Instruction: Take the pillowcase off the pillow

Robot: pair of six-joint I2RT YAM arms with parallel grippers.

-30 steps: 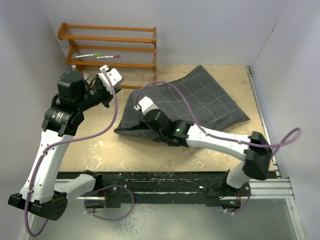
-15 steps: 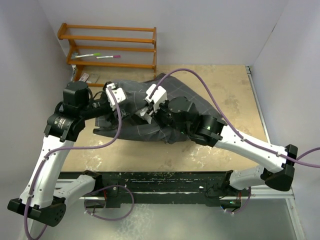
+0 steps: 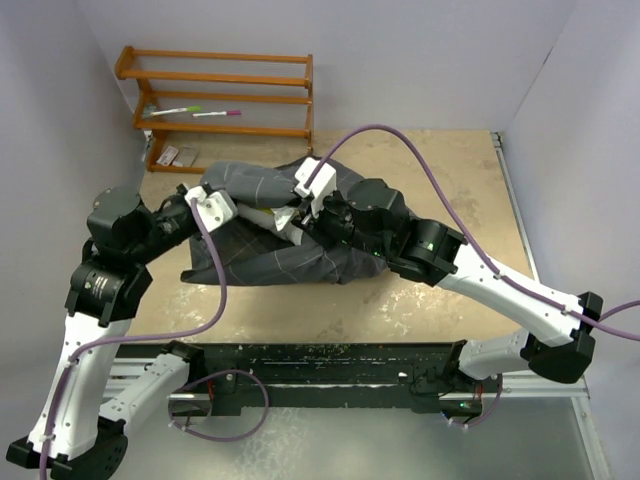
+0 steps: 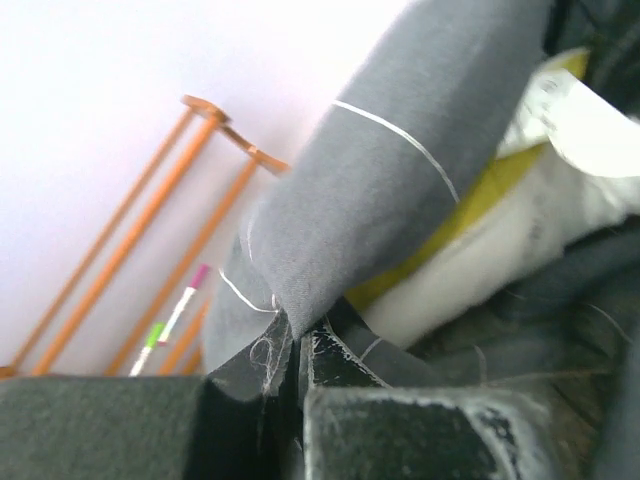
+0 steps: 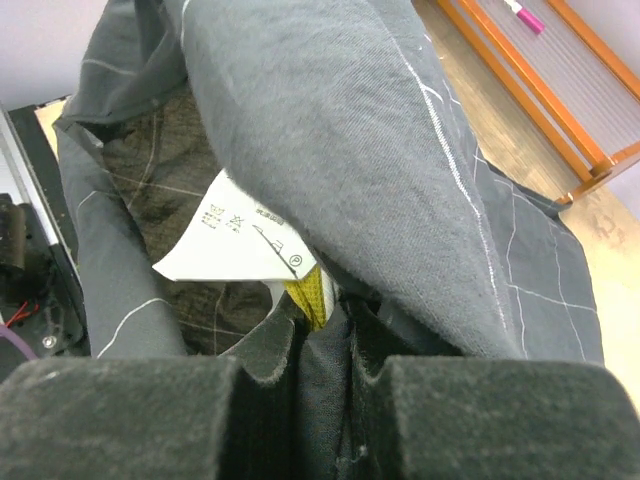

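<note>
Handling this pair calls for a pinch, not a squeeze. The pillowcase (image 3: pixel 262 262) is thin, limp cloth that crumples and should slide off in folds, so it is best taken by its open hem. The pillow (image 4: pixel 500 235) inside looks light, puffy and springy, and wants a hold on a seam or corner (a grip on the padding alone would likely slip).

The left gripper (image 4: pixel 300 352) has its jaws closed to a slit on a fold of the pillowcase's edge, with a few loose threads showing at the pinch. From the fingertips the cloth rises taut and arches over and ahead of them. Under that arch, just ahead and to the right, the pillow's white body and its yellow patch (image 4: pixel 465 205) lie bared.

The right gripper (image 5: pixel 320 325) has its jaws drawn almost together on a sliver of the pillow's yellow edge. A white care label (image 5: pixel 238 240) lies just ahead of its fingertips to the left. The mouth of the pillowcase gapes around them, its upper flap lifted above the gripper. I cannot tell whether dark cloth is caught in the same pinch.

From above, the two grippers sit near each other across the opening. The bundle rests on the table (image 3: pixel 440 170), and most of the pillow is covered.
</note>
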